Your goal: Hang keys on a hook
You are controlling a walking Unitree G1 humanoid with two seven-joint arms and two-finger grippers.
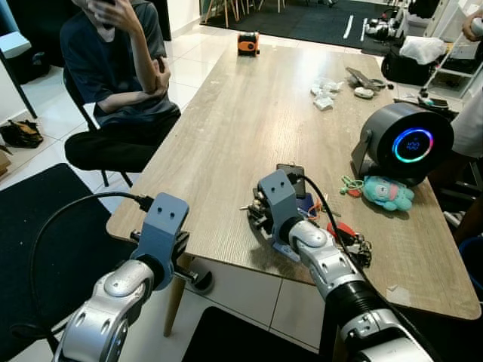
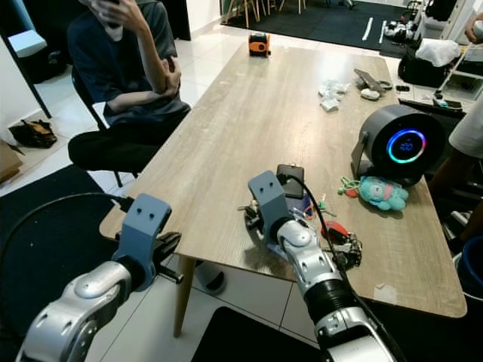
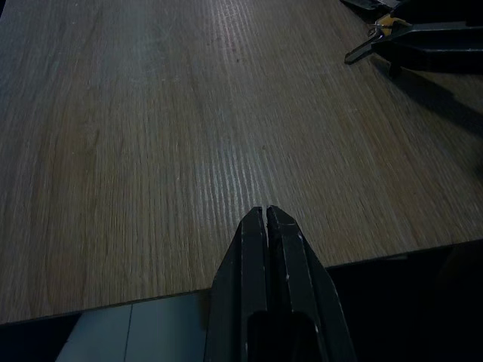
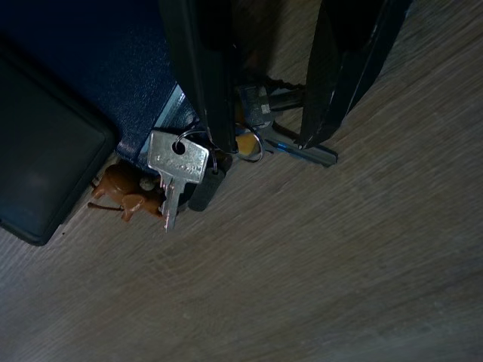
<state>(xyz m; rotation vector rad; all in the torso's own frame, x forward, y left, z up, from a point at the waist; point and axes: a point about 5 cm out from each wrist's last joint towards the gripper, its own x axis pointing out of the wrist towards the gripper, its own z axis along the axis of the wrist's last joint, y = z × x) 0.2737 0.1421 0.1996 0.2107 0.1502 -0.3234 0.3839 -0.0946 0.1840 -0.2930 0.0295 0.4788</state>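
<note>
The keys [image 4: 177, 170] are a small bunch: 1 silver key and at least 1 other on a ring with a brown charm, lying on the worktop [image 1: 249, 113] near its front edge, beside a black phone [image 4: 41, 173]. The right tool [image 4: 260, 139] is spread, its 2 fingers straddling the bunch. The left tool [image 3: 266, 219] is pressed together at the worktop's front edge, with bare wood ahead.

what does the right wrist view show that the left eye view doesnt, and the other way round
The right wrist view alone shows detail: a silver key on a ring, a small brown charm beside it, and the right gripper with open jaws straddling the bunch.

The left eye view instead gives the setting: the left gripper at the table's near edge, a seated person, a round speaker, a teal plush toy and an orange tape measure.

Both show the wooden table and a dark phone by the keys.
</note>
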